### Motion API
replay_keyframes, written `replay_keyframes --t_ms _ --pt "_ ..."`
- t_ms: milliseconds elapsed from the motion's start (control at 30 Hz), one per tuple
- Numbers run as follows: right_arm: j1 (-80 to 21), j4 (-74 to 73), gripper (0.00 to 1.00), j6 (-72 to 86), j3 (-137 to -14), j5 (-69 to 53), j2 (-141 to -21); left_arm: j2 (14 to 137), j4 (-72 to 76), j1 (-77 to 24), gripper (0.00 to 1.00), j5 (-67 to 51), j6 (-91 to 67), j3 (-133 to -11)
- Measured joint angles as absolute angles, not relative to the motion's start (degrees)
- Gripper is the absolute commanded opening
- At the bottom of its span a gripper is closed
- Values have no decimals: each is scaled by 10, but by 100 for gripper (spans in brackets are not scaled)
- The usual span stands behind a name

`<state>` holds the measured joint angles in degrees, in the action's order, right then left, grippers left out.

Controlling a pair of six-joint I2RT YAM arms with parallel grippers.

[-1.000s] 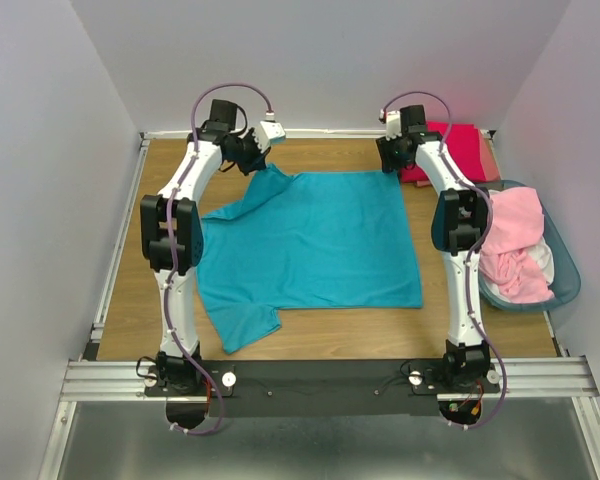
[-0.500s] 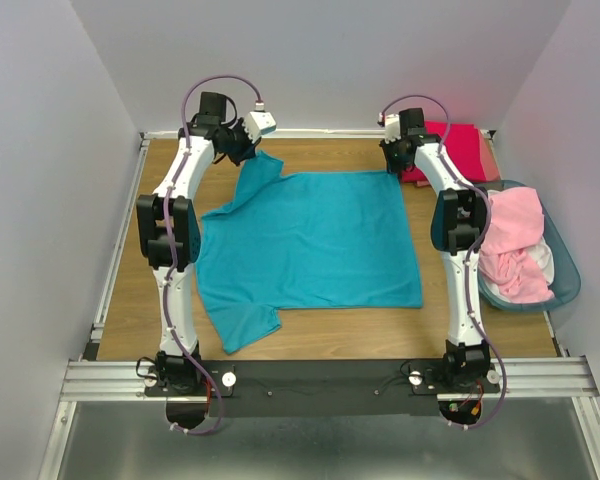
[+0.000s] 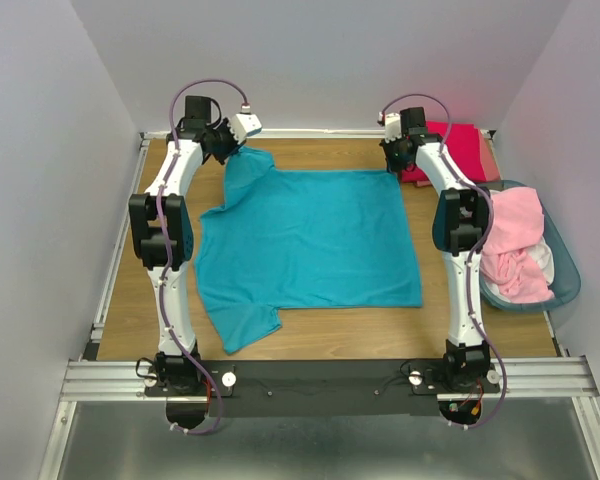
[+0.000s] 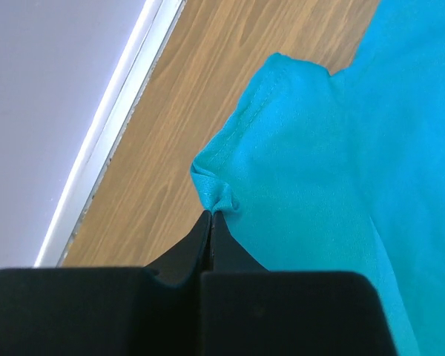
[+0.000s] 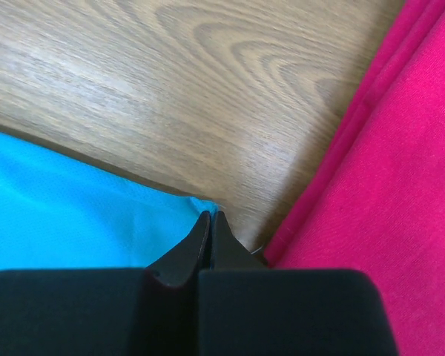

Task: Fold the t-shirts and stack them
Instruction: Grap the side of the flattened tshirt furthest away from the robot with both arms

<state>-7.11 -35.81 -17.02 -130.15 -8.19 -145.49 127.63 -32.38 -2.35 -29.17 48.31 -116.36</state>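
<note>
At the table's [image 3: 320, 335] far edge, pinched the teal t-shirt [image 3: 310, 235] at two points: with the left gripper [image 4: 211, 215], clamped tight on a puckered hem, seemingly the far sleeve's; with the right gripper [image 5: 210, 216], clamped tight on the very tip of the far right corner. Lay otherwise spread flat mid-table. Risked losing that right corner on any lift, given so thin a bite. Risked snagging the crimson t-shirt [image 5: 386, 148], folded just beside the right fingertips. Could not confirm the depth of the right-hand bite, hidden under those fingertips. Showed only part of the pink t-shirts [image 3: 515, 245] heaped in the basket [image 3: 568, 285], number impossible to tell.
</note>
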Motion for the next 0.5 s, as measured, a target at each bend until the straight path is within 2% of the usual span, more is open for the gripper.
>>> replay_keyframes --t_ms 500 --pt "-71 -357 0 -170 -1275 -104 -1431 1262 -218 -28 0 -293 598 -1113"
